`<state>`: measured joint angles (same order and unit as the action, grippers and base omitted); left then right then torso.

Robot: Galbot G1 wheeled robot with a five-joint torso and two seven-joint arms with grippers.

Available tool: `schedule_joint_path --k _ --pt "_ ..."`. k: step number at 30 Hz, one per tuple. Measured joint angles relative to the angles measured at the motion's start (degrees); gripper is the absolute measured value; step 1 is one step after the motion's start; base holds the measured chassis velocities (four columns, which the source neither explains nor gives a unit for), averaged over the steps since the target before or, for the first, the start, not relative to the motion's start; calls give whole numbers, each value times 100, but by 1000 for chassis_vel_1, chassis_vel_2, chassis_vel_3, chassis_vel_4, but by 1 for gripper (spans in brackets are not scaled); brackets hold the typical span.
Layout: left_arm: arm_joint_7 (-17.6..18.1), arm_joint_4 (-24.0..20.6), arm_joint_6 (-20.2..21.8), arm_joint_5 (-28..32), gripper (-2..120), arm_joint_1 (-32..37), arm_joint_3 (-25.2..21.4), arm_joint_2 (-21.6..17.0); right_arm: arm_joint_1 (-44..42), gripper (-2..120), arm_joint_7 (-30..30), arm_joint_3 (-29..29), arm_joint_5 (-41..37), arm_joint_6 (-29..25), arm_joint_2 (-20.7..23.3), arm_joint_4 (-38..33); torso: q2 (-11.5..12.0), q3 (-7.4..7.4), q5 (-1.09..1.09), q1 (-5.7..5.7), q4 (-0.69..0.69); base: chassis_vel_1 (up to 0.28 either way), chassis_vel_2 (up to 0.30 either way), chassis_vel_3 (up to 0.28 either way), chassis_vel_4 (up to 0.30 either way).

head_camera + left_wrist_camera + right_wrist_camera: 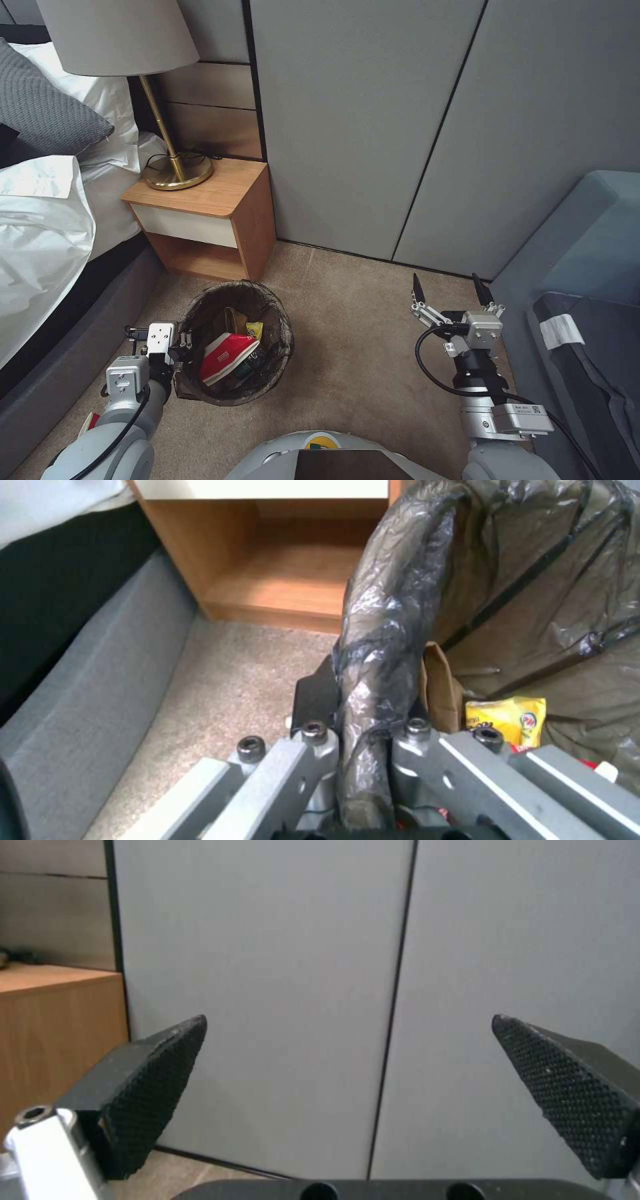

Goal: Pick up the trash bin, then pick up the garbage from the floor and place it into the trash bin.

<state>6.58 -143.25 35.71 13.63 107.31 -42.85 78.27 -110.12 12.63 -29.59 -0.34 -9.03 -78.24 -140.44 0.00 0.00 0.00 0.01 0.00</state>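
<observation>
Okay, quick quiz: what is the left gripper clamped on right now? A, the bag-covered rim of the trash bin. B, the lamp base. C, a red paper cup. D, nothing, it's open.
A: the left gripper pinches the bag-lined rim of the trash bin, seen at its near-left edge.

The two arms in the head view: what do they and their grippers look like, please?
Both arms are silver-grey metal with black joints. The left gripper has a white block with screws and a thin black cable. The right gripper has two black pointed fingers with dotted pads, a looping black cable and a small white label on its wrist.
</observation>
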Motion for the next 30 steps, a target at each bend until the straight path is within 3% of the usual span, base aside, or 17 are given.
schedule_joint_path --k 30 --pt "0 0 -59 18 3 11 -5 41 -26 100 118 175 167 23 -46 90 0 0 0 -1 0 8 7 7 8"
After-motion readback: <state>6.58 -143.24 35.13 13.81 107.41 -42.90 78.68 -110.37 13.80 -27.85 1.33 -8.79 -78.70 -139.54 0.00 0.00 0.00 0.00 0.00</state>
